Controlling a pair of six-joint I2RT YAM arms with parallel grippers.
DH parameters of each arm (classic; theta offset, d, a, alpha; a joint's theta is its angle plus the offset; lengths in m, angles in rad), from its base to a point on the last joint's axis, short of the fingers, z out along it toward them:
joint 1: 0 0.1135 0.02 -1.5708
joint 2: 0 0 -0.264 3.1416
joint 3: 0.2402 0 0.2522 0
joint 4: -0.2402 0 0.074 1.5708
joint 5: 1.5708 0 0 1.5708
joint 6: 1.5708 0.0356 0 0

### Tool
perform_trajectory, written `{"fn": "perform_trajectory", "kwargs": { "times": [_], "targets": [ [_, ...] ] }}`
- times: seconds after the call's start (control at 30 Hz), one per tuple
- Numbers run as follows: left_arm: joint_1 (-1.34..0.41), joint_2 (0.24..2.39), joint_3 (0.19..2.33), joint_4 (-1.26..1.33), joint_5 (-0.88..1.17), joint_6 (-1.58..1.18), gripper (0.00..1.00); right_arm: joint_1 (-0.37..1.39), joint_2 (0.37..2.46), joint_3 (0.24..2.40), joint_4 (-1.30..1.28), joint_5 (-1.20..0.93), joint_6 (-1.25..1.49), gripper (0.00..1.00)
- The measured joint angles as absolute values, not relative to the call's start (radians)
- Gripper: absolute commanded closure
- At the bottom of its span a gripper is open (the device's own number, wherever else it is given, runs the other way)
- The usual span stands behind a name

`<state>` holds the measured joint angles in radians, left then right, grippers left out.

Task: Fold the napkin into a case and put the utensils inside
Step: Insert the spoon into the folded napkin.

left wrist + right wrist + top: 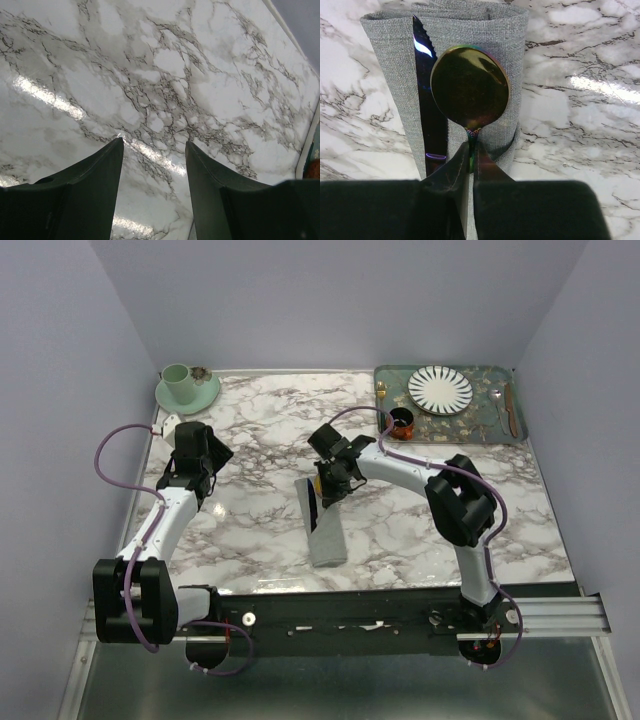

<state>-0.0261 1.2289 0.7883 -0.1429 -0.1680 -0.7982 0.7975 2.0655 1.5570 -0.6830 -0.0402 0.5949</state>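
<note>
The grey napkin, folded into a narrow case (pixel 326 533), lies on the marble table in front of the right arm. In the right wrist view the case (pixel 507 60) holds a dark blue knife (pixel 426 100) along its left side. A spoon with a shiny gold bowl (pixel 470 85) lies on the cloth beside the knife. My right gripper (pixel 471 150) is shut on the spoon's neck just below the bowl, and it sits over the case's far end in the top view (pixel 332 485). My left gripper (pixel 154 145) is open and empty above bare marble, at the left of the table (pixel 196 478).
A green cup on a saucer (pixel 186 386) stands at the back left. A green patterned tray (pixel 485 428) at the back right holds a striped plate (pixel 440 390), a small dark cup (pixel 402 422), a small gold fork (pixel 381 390) and a brown utensil (pixel 511 408).
</note>
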Motion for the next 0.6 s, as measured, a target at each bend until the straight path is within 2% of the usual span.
{"fn": "perform_trajectory", "kwargs": {
  "times": [0.07,0.4,0.5,0.57,0.6],
  "targets": [
    [-0.026,1.229,0.788,-0.142,-0.167,-0.798,0.38,0.797,2.065,1.555,-0.684,-0.043,0.595,0.63],
    [-0.026,1.222,0.788,-0.144,-0.164,-0.775,0.37,0.798,2.008,1.570,-0.697,-0.042,0.583,0.45],
    [-0.026,1.215,0.789,-0.143,-0.154,-0.739,0.32,0.797,1.987,1.595,-0.698,-0.037,0.562,0.36],
    [-0.026,1.212,0.791,-0.143,-0.132,-0.690,0.19,0.797,1.963,1.609,-0.698,-0.029,0.539,0.29],
    [-0.026,1.212,0.797,-0.145,-0.113,-0.656,0.15,0.794,1.942,1.618,-0.693,-0.020,0.516,0.19]
  ]
}}
